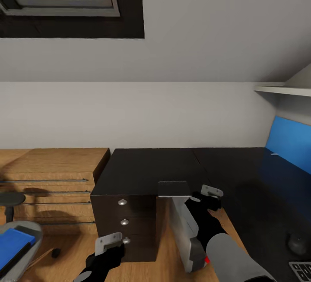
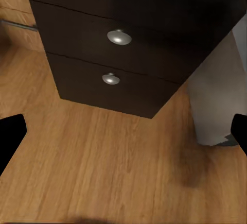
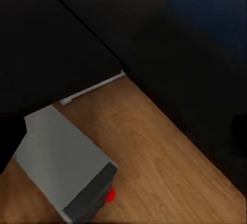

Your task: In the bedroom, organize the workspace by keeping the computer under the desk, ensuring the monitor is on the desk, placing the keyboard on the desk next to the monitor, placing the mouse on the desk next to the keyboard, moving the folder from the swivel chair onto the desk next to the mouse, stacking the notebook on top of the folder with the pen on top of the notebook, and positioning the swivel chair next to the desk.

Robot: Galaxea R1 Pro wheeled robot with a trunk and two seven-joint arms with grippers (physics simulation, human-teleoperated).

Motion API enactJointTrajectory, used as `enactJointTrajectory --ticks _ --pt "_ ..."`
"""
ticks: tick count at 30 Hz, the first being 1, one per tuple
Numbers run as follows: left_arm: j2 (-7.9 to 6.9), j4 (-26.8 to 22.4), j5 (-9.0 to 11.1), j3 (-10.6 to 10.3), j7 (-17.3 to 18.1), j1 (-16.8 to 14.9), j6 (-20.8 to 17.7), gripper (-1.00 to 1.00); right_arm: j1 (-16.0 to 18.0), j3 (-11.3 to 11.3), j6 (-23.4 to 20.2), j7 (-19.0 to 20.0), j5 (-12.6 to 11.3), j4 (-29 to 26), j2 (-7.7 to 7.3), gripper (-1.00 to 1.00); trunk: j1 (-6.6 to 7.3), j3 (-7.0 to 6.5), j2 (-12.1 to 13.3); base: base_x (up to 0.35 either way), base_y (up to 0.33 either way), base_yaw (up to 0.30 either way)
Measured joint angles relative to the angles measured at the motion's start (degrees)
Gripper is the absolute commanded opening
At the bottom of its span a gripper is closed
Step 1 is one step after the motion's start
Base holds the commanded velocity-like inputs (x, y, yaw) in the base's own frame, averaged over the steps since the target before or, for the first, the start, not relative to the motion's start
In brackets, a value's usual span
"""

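From the head camera, the desk (image 1: 172,165) runs as a glossy black L below the pale wall, its blue back panel (image 1: 289,141) standing along the far right side. A dark drawer unit (image 1: 125,221) with round silver knobs sits under the desk's near left corner, all drawers closed. The computer (image 1: 185,234) stands on the wooden floor (image 1: 73,251) in the desk's inner angle, just beside the drawer unit, tilted, its red button toward the camera. The right gripper (image 1: 207,195) hovers over the computer's far end with its fingers apart. The left gripper (image 1: 113,242) hangs in front of the drawer unit; whether it is spread or closed cannot be told here. The mouse (image 1: 298,244) and a corner of the keyboard (image 1: 303,271) lie on the desk's right arm. The folder (image 1: 15,243) lies on the swivel chair (image 1: 32,232), well left of the desk.

The left wrist camera shows the drawer unit (image 2: 128,54) and the floor (image 2: 103,167), with dark fingertips (image 2: 10,136) spread wide.

The right wrist camera shows the computer (image 3: 67,172) on the floor beside the desk (image 3: 77,33).
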State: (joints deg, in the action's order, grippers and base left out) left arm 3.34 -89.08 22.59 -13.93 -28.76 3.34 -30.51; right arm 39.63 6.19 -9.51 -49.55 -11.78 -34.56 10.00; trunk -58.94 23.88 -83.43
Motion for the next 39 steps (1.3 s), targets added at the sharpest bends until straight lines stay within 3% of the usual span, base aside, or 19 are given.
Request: enactJointTrajectory --ticks 1,3,9,20,30,39 --pt "0.00 0.5 0.0 -0.1 0.0 0.0 -0.1 1.00 -1.1 2.1 0.0 -0.2 0.0 0.0 0.00 1.00 0.00 0.01 0.0 0.000 0.000 0.275" --pt "0.00 0.7 0.1 0.0 0.0 0.0 -0.1 1.00 -1.7 4.1 0.0 -0.3 0.1 0.0 0.00 1.00 0.00 0.00 0.0 0.000 0.000 0.275" --pt "0.00 0.9 0.1 0.1 0.0 0.0 -0.2 1.00 -2.1 6.9 0.0 -0.6 0.1 -0.1 0.00 1.00 0.00 0.00 0.0 0.000 0.000 0.275" --pt "0.00 0.9 0.1 0.1 0.0 0.0 -0.2 1.00 -2.2 7.9 0.0 -1.8 0.0 -0.1 0.00 1.00 0.00 0.00 0.0 0.000 0.000 0.235" --pt "0.00 0.9 0.1 0.2 0.0 0.0 -0.2 1.00 -2.2 7.9 0.1 -1.9 0.1 -0.3 0.00 1.00 0.00 0.00 0.0 0.000 0.010 0.016" --pt "0.01 0.9 0.1 0.3 0.0 0.0 -0.2 1.00 -2.2 7.8 3.5 -2.0 0.0 -1.2 0.00 1.00 -0.02 0.00 0.0 -0.077 0.228 0.001"
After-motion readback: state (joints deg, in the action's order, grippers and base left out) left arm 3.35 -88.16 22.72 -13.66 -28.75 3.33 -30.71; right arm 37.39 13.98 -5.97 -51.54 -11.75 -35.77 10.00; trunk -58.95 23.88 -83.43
